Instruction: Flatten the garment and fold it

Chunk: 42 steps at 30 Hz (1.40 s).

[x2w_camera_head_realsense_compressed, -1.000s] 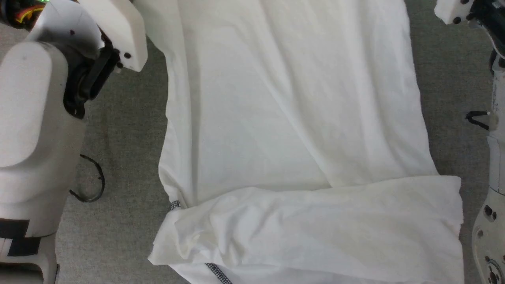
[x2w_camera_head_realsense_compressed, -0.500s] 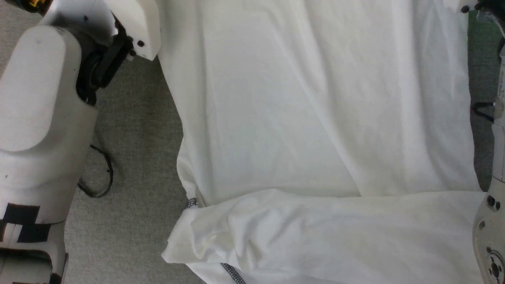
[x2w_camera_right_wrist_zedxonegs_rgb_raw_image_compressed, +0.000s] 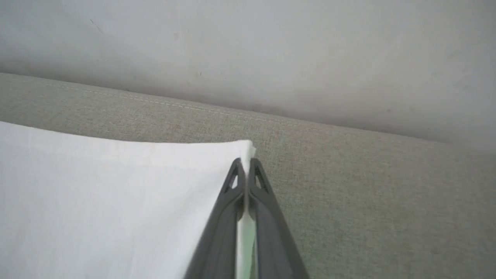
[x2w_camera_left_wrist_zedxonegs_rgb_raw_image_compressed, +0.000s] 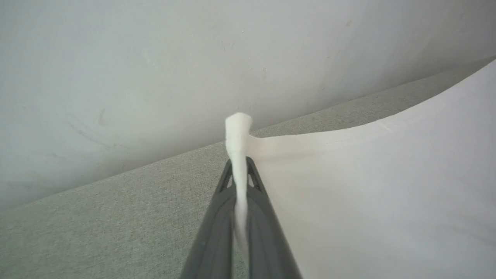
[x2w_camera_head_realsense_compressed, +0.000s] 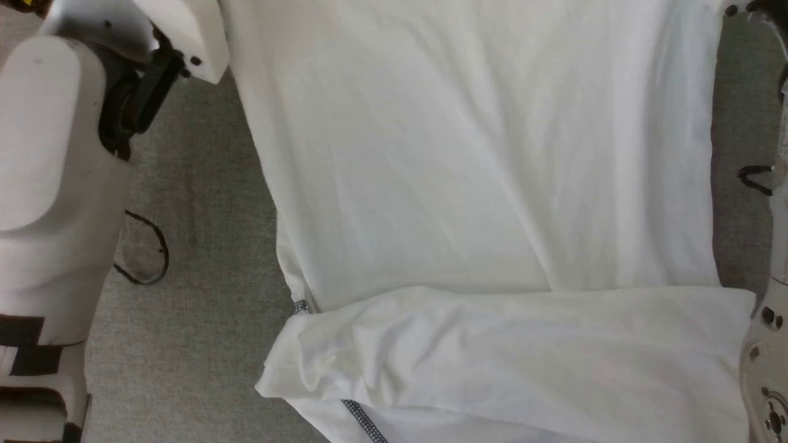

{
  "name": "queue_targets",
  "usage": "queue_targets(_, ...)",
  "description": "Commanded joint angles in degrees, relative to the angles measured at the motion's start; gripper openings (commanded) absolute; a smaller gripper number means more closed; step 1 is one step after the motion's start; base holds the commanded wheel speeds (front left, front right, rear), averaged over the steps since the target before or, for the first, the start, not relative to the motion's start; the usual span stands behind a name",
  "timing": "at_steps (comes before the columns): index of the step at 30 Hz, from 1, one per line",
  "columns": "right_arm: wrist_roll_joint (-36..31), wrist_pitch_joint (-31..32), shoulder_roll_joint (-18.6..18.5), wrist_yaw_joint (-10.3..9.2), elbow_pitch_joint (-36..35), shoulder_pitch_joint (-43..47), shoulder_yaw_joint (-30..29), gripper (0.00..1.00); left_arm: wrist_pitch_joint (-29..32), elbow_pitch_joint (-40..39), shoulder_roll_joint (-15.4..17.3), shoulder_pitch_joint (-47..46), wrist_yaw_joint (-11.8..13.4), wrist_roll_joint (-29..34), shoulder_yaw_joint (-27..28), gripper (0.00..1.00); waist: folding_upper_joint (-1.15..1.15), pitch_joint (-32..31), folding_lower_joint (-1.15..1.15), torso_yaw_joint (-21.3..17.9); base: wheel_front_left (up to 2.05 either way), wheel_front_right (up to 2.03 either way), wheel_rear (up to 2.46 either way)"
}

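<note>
While the left pincer clamps a bunched garment edge, the right pincer, held low, seemingly nips a corner.

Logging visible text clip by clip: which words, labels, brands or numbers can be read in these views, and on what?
None can be read.
The white shirt shows no print, only dark patterned stitching.
The black blocks on the left forearm are plain shapes, not letters.
</note>
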Motion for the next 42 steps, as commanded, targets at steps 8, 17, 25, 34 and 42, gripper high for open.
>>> queue_targets(8, 5.1, -4.8, -3.5, -0.04, -1.9, 4.0, 0.2, 0.0, -6.8, -1.3, 2.3, 3.4, -0.2, 0.1, 2.3, 0.0, 0.0, -9.1, 0.0, -2.1, 0.0, 0.0, 0.0)
queue_targets(17, 14.2, -8.4, -6.2, -0.04, -10.7, 17.4, 0.9, 0.0, -13.5, -9.8, 4.4, 15.7, 1.1, -2.1, 4.9, 0.0, 0.0, -18.9, 0.0, -2.7, 0.0, 0.0, 0.0)
queue_targets(25, 21.5, -8.4, -5.1, -0.04, -23.9, 34.0, -2.0, 0.0, -14.4, -26.2, 6.6, 33.7, 2.6, -8.2, 8.1, 0.0, 0.0, -25.4, 0.0, -3.6, 0.0, 0.0, 0.0)
queue_targets(34, 27.1, -6.2, -2.3, -0.04, -38.4, 50.5, -7.6, 0.0, -11.8, -42.6, 9.4, 55.9, 5.4, -15.8, 10.8, 0.0, 0.0, -29.5, 0.0, -3.9, 0.0, 0.0, 0.0)
queue_targets(42, 33.5, -2.7, -2.3, -0.04, -44.2, 65.4, -7.4, 0.0, -9.1, -47.7, 11.4, 73.2, 4.9, -21.6, 9.0, 0.0, 0.0, -31.7, 0.0, -3.7, 0.0, 0.0, 0.0)
